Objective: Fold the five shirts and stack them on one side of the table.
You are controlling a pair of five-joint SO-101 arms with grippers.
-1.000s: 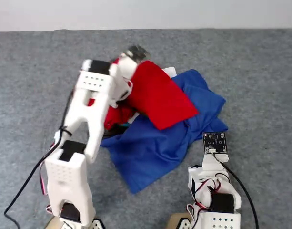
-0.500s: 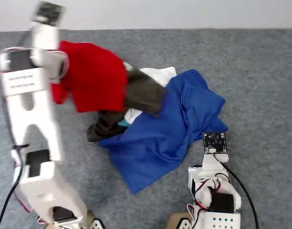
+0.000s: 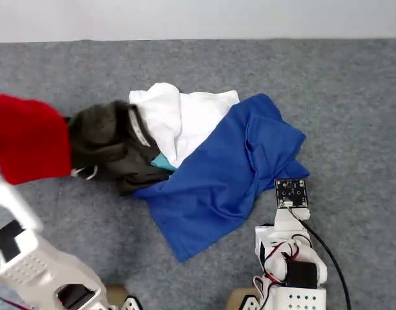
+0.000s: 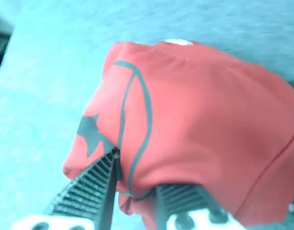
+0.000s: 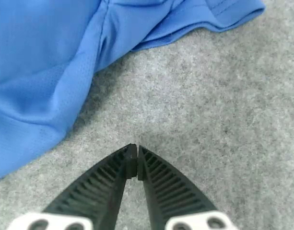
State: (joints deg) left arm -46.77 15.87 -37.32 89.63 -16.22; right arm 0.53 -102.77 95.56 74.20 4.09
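Risk: my left pincer (image 4: 137,178) grips the red shirt (image 3: 26,145) by a bunched fold, so it may slip out; right pincer (image 5: 133,161) clenched, empty.

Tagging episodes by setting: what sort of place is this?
Probably a robotics lab bench, not a home: grey felt-covered table, white left arm and right arm at its near edge, a blue shirt and red shirt as work pieces.
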